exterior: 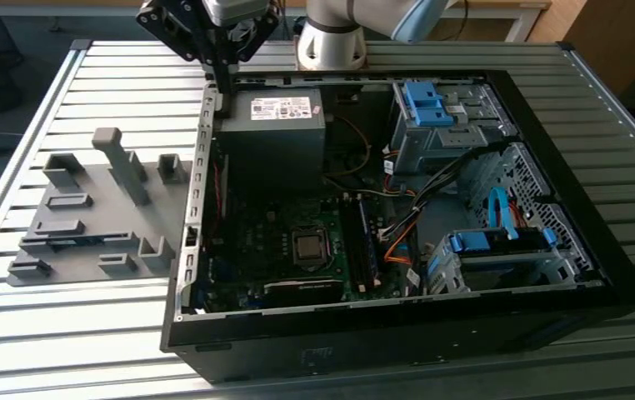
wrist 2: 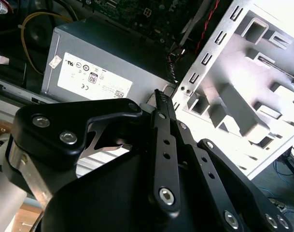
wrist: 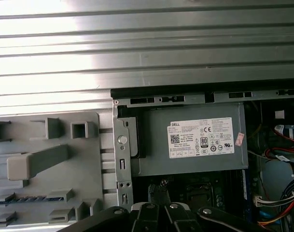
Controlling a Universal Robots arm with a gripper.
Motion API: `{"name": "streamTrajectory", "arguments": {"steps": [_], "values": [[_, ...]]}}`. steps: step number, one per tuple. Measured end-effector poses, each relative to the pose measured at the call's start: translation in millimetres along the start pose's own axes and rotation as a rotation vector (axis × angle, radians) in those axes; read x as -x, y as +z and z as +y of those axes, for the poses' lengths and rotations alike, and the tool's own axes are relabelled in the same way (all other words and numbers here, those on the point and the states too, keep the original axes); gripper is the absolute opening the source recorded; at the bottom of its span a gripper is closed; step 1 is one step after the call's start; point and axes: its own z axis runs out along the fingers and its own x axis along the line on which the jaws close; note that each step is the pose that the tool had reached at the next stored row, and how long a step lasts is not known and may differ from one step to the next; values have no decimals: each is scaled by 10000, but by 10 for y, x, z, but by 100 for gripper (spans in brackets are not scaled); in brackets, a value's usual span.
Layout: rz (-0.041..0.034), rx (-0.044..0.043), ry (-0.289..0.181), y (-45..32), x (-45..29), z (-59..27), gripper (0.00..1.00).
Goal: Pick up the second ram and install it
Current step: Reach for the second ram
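- your claw [wrist 2: 160, 96] is closed, its two black fingers [wrist 2: 162, 140] drawn together to one tip in the second wrist view. nothing shows between them, so it carries no load.
- just under that tip is the psu [wrist: 192, 140], the grey box with the white label. beside it runs the perforated side wall of the case [wrist: 121, 164]. the claw hangs over this corner, above the wall and the psu edge, and i see no contact with either.
- further out, on the exterior view's left, the grey holder [exterior: 95, 179] rests on the slatted table [exterior: 73, 333] just beside the case.
- the ram [wrist: 28, 198] is there: a thin dark strip with blue flecks lying in a low slot of the holder. in the exterior view it sits toward the holder's near end, well apart from the claw.
- farthest from the claw, inside the case, the memory slots [exterior: 360, 242] run beside the square processor socket [exterior: 310, 247]. one slot seems to hold a greenish stick already, though i can't be sure.
- progress, as i judge it: you're at the very start. the pick is not yet done, and the install has not begun. what's left is everything: reach the strip, grip it, carry it over the wall, seat it in a free slot.
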Motion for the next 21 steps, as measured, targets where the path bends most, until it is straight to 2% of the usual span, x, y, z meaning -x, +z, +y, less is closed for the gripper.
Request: {"name": "streamTrajectory", "arguments": {"steps": [21], "values": [[2, 0, 0, 1, -149, -11, 11]]}}
